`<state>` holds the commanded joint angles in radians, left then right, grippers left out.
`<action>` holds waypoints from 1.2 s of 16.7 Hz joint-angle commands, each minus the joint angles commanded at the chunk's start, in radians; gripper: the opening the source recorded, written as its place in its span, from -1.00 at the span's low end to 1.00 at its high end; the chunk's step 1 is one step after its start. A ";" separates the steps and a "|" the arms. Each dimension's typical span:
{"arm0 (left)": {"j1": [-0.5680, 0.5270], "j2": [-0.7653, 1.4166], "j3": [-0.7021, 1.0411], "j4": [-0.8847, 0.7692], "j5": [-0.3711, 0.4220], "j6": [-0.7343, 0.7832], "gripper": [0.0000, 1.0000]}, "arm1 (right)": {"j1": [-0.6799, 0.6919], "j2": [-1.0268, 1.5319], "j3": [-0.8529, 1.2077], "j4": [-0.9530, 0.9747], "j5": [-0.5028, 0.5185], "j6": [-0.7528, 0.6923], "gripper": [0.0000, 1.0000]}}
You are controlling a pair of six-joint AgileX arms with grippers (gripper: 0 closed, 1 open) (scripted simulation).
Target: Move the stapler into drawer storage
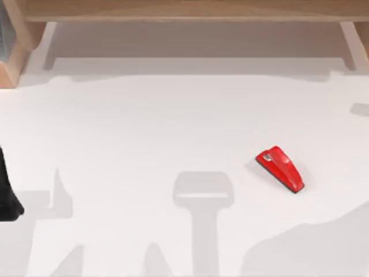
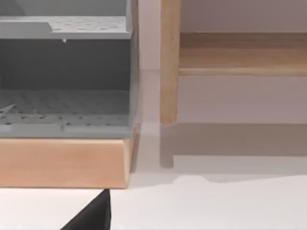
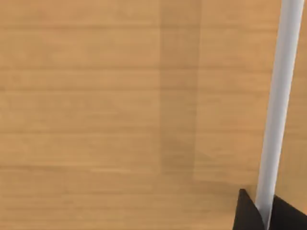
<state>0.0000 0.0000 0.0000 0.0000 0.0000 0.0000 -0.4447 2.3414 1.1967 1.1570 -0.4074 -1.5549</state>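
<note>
- The red stapler lies flat on the white worktop, toward the right side and a little nearer the front. Nothing touches it.
- It lies slanted, with its silver tip pointing up and to the left in the top view.
- My left arm shows as a dark shape at the far left edge of the worktop, well apart from the stapler. It looks parked.
- A dark bit of the left gripper pokes into the left wrist view. I cannot tell if it is open or closed.
- That view looks at a grey drawer unit sitting on a wooden base, with a wooden post beside it.
- The right wrist view sits close to a wood panel with a pale bar running down it. A dark bit of the right gripper sits right by that bar. Maybe the bar is a drawer handle, but I am not sure. I cannot tell if this gripper is holding it.
- My guess is the job is at its start: the stapler is not picked up yet, and it is not in a drawer.
- Next, a drawer has to be open. Then a gripper has to come down over the stapler, turn to match its slant, and squeeze its two long sides.
</note>
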 joint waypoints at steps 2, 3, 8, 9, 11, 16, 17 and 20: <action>0.000 0.000 0.000 0.000 0.000 0.000 1.00 | -0.013 -0.029 -0.056 0.035 -0.015 0.000 -1.00; 0.000 0.000 0.000 0.000 0.000 0.000 1.00 | -0.020 -0.041 -0.092 0.051 -0.020 0.001 -1.00; 0.000 0.000 0.000 0.000 0.000 0.000 1.00 | -0.058 -0.106 -0.257 0.137 -0.055 0.000 -1.00; 0.000 0.000 0.000 0.000 0.000 0.000 1.00 | -0.061 -0.110 -0.261 0.141 -0.058 0.000 -1.00; 0.000 0.000 0.000 0.000 0.000 0.000 1.00 | -0.061 -0.110 -0.261 0.141 -0.058 0.000 -1.00; 0.000 0.000 0.000 0.000 0.000 0.000 1.00 | -0.080 -0.136 -0.328 0.182 -0.085 0.001 -1.00; 0.000 0.000 0.000 0.000 0.000 0.000 1.00 | -0.088 -0.146 -0.354 0.195 -0.093 0.002 -1.00; 0.000 0.000 0.000 0.000 0.000 0.000 1.00 | -0.116 -0.173 -0.431 0.235 -0.114 0.002 -1.00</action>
<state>0.0000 0.0000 0.0000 0.0000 0.0000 0.0000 -0.5604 2.1680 0.7660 1.3924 -0.5209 -1.5530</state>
